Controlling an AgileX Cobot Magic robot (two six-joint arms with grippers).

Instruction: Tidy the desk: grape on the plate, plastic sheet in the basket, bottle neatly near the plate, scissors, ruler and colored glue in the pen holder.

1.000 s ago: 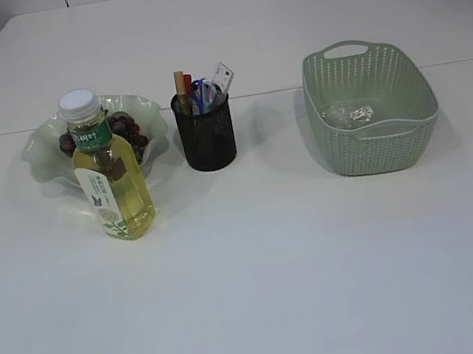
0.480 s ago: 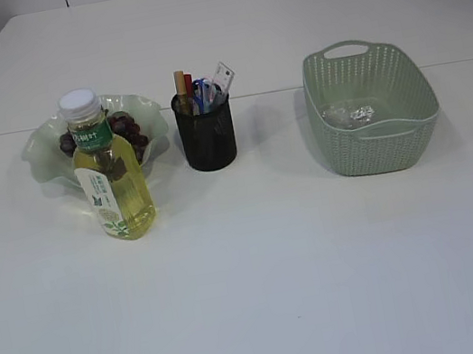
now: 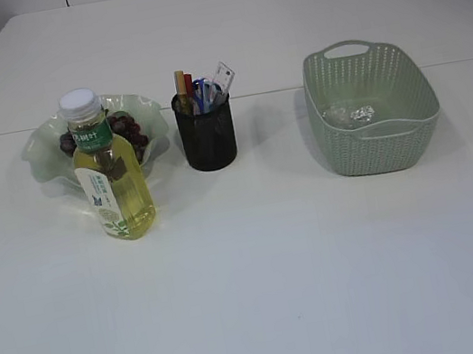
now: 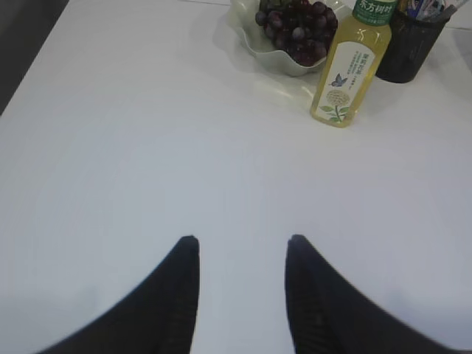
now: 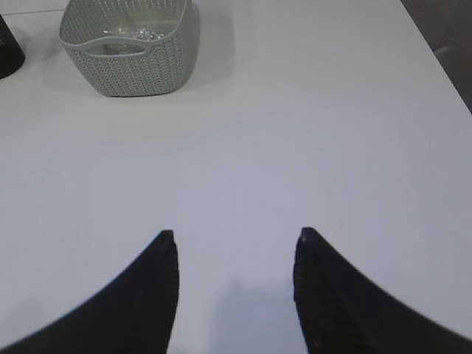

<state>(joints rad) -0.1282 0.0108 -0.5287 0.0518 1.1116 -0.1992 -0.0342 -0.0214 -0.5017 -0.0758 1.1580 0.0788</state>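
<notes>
Grapes (image 3: 126,134): a dark purple bunch lies in the plate, partly hidden behind the bottle in the exterior view.
Plate (image 3: 39,149): pale green glass with a wavy rim, at the back left of the table.
Bottle (image 3: 110,176): stands upright just in front of the plate, yellow liquid inside, white cap, green band on the neck; in the left wrist view its label shows a butterfly and a flower.
Pen holder (image 3: 206,134): black mesh cup, upright, just to the right of the plate.
Contents of pen holder: a clear ruler (image 3: 221,79) leans to the right, blue scissors handles (image 3: 202,94) stand in the middle, and two sticks, one tan and one red (image 3: 184,85), stand at the left, probably the colored glue.
Basket (image 3: 379,144): grey-green woven plastic with handle openings, well apart to the right of the pen holder.
Plastic sheet (image 3: 349,113): crumpled and clear, lies on the bottom of the basket.
Left gripper (image 4: 242,251): above bare table, jaws apart, grasping nothing.
Right gripper (image 5: 234,243): above bare table, well in front of the basket, jaws apart, grasping nothing.
Table (image 3: 264,282): white.
</notes>
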